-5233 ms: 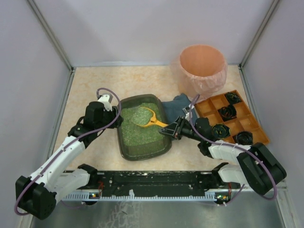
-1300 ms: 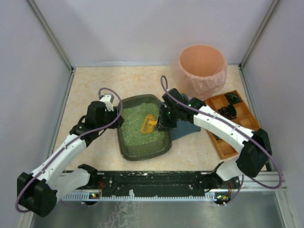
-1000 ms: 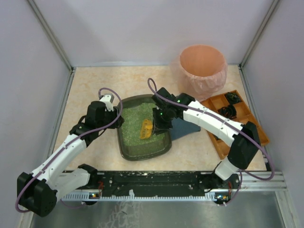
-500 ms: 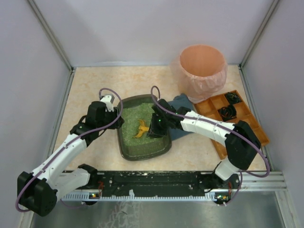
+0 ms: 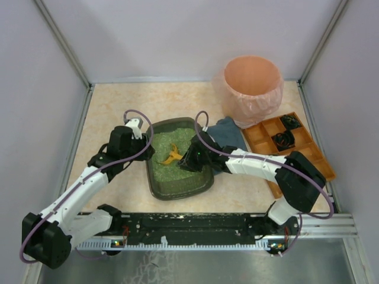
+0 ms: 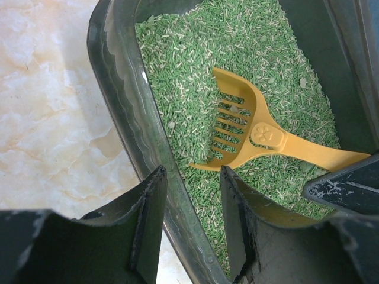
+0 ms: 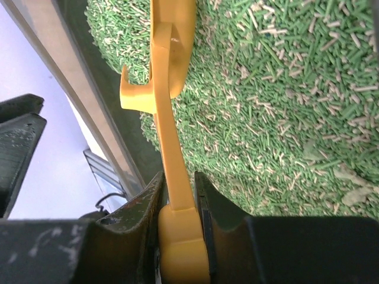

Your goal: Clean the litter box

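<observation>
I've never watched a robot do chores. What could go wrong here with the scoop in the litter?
The right gripper pinches only the thin handle of the yellow scoop, so it may twist or slip while digging. The scoop sits tilted near the litter box rim, so green litter could flick onto the table.

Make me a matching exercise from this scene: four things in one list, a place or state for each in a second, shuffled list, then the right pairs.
Things
1. scoop
2. litter box
3. bin
4. blue cloth

Places or states
A. far right of the table, lined in pink
B. rim near the left gripper
C. lying between the litter box and the orange tray
D. handle clamped in the right gripper, head over the green litter

Pairs: 1-D, 2-B, 3-A, 4-C
</observation>
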